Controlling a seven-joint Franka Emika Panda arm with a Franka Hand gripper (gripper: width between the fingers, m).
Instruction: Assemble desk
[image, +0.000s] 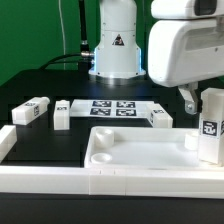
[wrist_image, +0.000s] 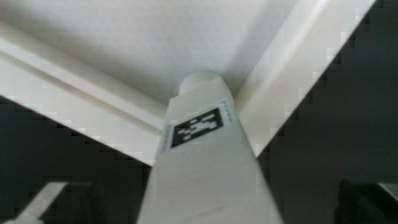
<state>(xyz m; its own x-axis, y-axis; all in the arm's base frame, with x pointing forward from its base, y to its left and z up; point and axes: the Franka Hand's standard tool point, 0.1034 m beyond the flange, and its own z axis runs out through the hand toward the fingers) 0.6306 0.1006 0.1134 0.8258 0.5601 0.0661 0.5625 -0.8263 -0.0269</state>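
Note the leg (wrist_image: 199, 150) upright at a corner of the tabletop (image: 140, 150), by its rim. Note the fingers (wrist_image: 48, 205) spread fully to either side of that leg, gripping nothing. Probably mid-screwing: centre over the leg, close on its flat faces, twist without tilting, keeping it seated in the tabletop's corner.

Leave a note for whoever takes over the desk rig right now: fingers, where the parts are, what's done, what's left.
The fingers are open either side of an upright leg, not gripping it.
The tabletop lies rim up at the front. That leg stands at its corner on the exterior view's right; I cannot tell if it is seated.
Other legs lie loose behind it, near the marker board.
Done: one leg at most. Left: the other three.
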